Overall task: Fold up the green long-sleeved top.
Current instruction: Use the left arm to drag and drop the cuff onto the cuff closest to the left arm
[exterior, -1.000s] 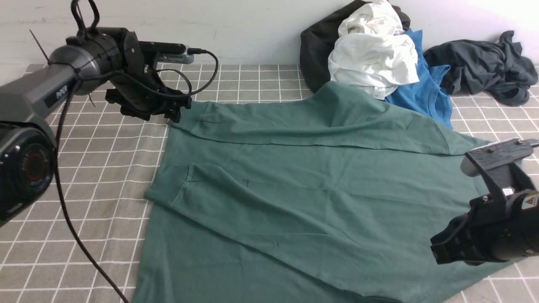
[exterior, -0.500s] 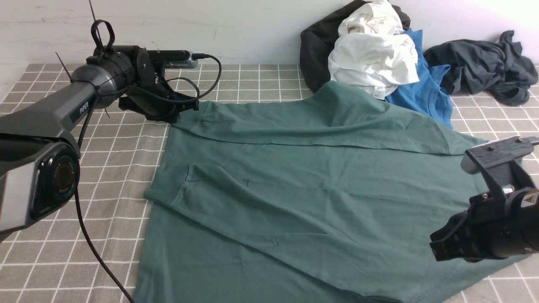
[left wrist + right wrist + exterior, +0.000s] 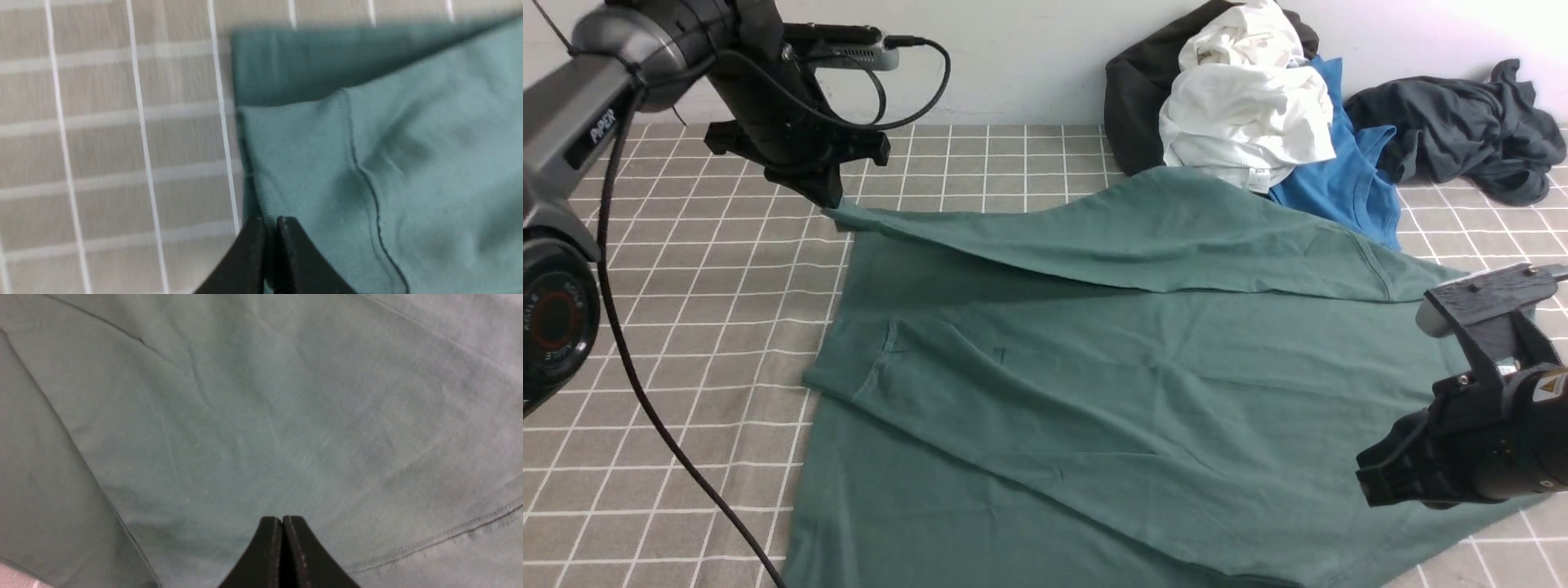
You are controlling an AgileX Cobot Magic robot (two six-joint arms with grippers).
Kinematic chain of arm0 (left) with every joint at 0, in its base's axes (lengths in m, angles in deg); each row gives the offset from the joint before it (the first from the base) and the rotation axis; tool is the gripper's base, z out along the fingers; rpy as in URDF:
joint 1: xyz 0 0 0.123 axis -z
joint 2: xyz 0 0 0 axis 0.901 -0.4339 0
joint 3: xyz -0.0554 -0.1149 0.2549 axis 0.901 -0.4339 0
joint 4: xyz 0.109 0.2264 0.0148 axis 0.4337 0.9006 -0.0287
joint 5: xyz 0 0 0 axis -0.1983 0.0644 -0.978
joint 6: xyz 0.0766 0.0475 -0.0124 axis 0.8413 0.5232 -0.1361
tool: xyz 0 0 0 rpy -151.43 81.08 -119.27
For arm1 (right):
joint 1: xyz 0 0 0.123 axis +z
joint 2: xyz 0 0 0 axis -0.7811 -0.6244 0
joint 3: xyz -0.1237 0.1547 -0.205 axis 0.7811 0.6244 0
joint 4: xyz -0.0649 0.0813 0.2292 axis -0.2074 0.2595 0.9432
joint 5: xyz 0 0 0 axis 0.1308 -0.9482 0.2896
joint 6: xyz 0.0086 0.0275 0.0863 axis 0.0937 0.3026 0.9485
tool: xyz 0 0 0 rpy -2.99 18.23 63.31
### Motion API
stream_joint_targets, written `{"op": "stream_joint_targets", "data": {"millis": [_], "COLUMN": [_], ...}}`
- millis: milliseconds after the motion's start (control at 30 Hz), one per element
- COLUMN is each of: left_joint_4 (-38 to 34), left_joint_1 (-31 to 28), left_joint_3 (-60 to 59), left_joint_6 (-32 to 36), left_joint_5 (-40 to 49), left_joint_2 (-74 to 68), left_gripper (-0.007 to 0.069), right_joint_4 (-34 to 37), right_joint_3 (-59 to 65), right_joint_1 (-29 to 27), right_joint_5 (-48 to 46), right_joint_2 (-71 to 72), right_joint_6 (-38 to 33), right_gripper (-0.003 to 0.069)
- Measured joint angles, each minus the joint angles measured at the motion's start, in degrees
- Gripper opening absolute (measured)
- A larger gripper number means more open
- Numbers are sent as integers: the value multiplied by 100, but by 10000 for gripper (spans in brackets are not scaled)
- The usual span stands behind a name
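Left gripper (image 3: 832,198) pinches the far-left corner of the green long-sleeved top (image 3: 1094,367), whose near hem is cut off; right gripper (image 3: 282,520), clamped empty, hangs over it.

The green long-sleeved top (image 3: 1094,367) is a plain, muted dark green all over, with darker stitching along its seams. The counter (image 3: 727,327) beneath it wears a grey-beige cloth crossed by a thin white grid. At the upper right of the frame a white garment (image 3: 1241,106) lies over a black garment (image 3: 1135,90). Beside them are a bright blue shirt (image 3: 1347,180) and a dark grey garment (image 3: 1454,122). The wall (image 3: 1013,57) is off-white. The left arm (image 3: 596,131) is grey with white lettering and trails a black cable (image 3: 645,408). The right arm (image 3: 1486,441) is black with a small yellow label. Both sets of jaws are black.
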Motion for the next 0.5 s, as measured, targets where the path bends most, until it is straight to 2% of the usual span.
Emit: {"op": "stream_joint_targets", "data": {"millis": [167, 500], "left_joint_4": [0, 326], "left_joint_1": [132, 245], "left_joint_3": [-979, -3398], "left_joint_6": [354, 408], "left_joint_5": [192, 50], "left_joint_2": [785, 1755], "left_gripper": [2, 2], "right_joint_4": [0, 291], "right_joint_3": [-4, -4], "right_joint_1": [0, 0], "right_joint_5": [-168, -218], "right_joint_2": [0, 0], "right_joint_6": [-11, -33], "right_gripper": [-10, -10]}}
